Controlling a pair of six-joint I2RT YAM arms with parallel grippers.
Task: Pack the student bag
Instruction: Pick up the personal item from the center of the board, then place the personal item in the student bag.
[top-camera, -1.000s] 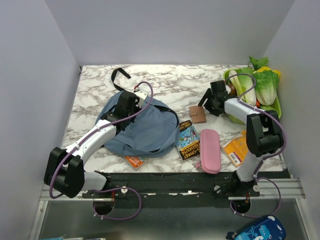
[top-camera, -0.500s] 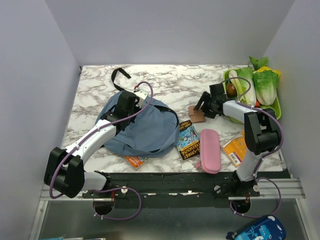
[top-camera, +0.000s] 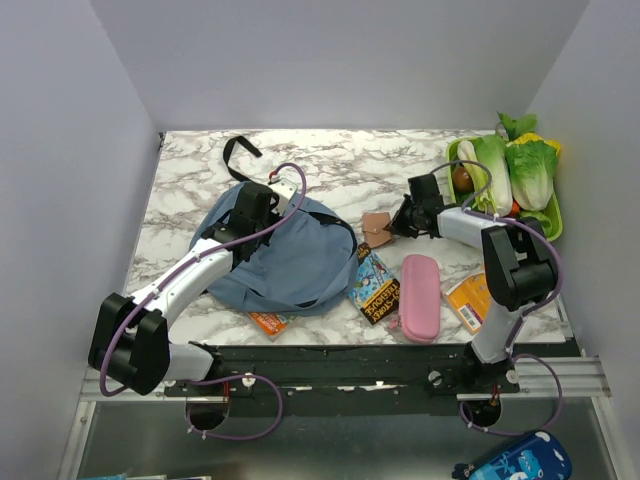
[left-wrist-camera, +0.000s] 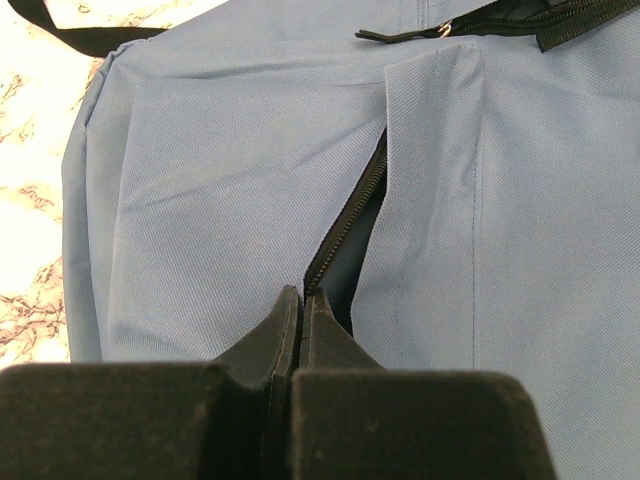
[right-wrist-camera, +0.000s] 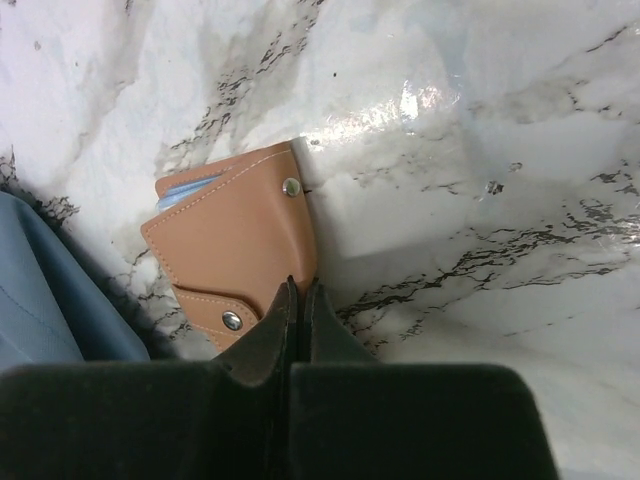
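The student bag (top-camera: 290, 265) lies flat on the left half of the table (top-camera: 340, 170). The left end effector (left-wrist-camera: 301, 300) is shut tight at the foot of its open zip. Over on the right, the right end effector (right-wrist-camera: 300, 292) is closed at the tan wallet (right-wrist-camera: 235, 245), just beside the bag; a firm grip I can't tell.

Bright, even light; glare on marble table (right-wrist-camera: 430, 100).
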